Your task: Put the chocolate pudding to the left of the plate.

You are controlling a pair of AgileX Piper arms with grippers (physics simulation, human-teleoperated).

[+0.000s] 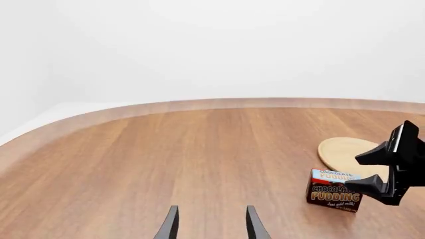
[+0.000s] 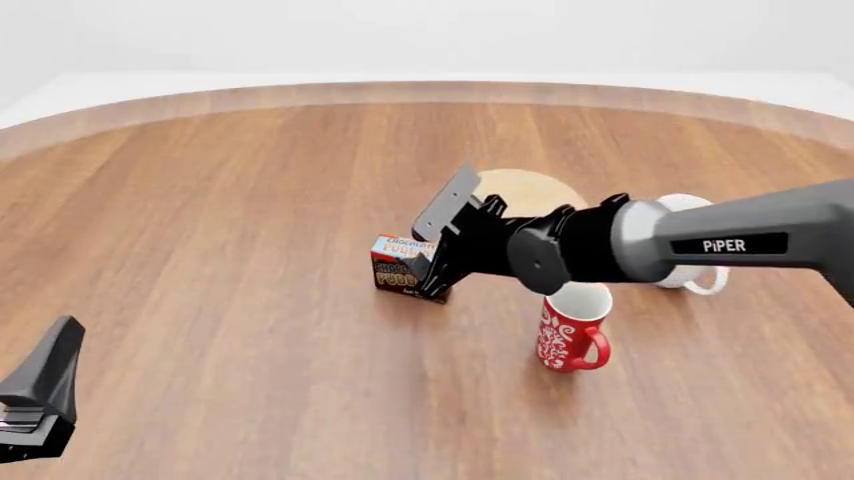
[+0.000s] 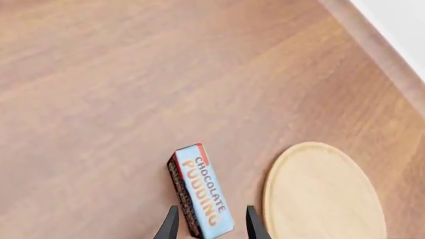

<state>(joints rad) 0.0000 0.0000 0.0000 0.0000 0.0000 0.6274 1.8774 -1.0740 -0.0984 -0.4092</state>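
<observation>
The chocolate pudding, a dark-brown box with a light-blue top, stands on the table just left of and nearer than the plate, a flat round tan disc. My right gripper is open with its fingers straddling the box's near end, a gap showing on both sides in the right wrist view. There the pudding lies beside the plate. My left gripper is open and empty over bare table, far to the left. The left wrist view shows the pudding, the plate and the right gripper.
A red mug stands under the right arm, nearer than the plate. A white mug stands right of the plate, partly behind the arm. The table's curved far edge runs across the back.
</observation>
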